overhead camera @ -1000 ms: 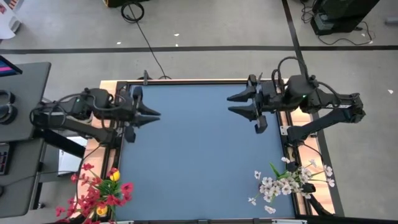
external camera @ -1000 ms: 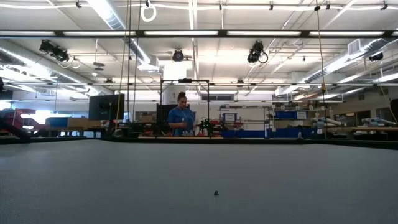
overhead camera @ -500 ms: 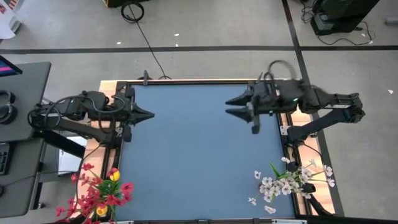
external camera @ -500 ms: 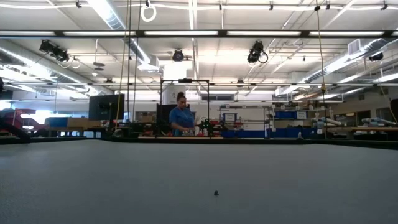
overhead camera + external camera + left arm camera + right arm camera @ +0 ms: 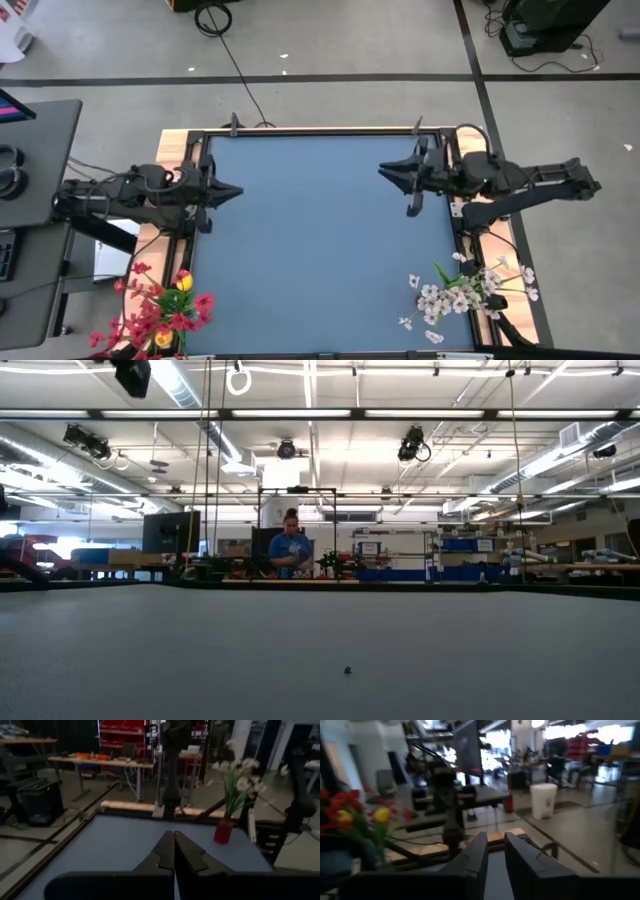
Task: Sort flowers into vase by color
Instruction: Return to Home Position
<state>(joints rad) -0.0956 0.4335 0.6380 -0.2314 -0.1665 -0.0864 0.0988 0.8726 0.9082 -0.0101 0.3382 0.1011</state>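
Flowers: the red and yellow bunch (image 5: 160, 312) stands at the table corner on the left arm's side, at the lower edge of the high view. The white flowers (image 5: 462, 288) stand at the matching corner on the right arm's side.
Vases: the white spray sits in a red vase (image 5: 223, 831). What holds the red and yellow bunch is too blurred to tell.
Table: no stem lies loose on the blue table top (image 5: 320, 250).
Step in hand: sorting looks finished, with the colours apart, so this reads as the arms going to rest.
Next move: probably just folding each arm to its parked pose at its own side. Nothing is carried, and the only care needed is to stay clear of the two bunches.
Left gripper (image 5: 238, 190): high over the left edge of the table, pointing inward, well apart from the flowers. Its fingers (image 5: 165, 852) are pressed together and hold nothing.
Right gripper (image 5: 382, 171): over the right part of the table, facing the left one, arm stretched level from its base. A narrow gap shows between its fingers (image 5: 477, 855), which are empty.
Beyond: a person (image 5: 290, 550) stands far behind the table.
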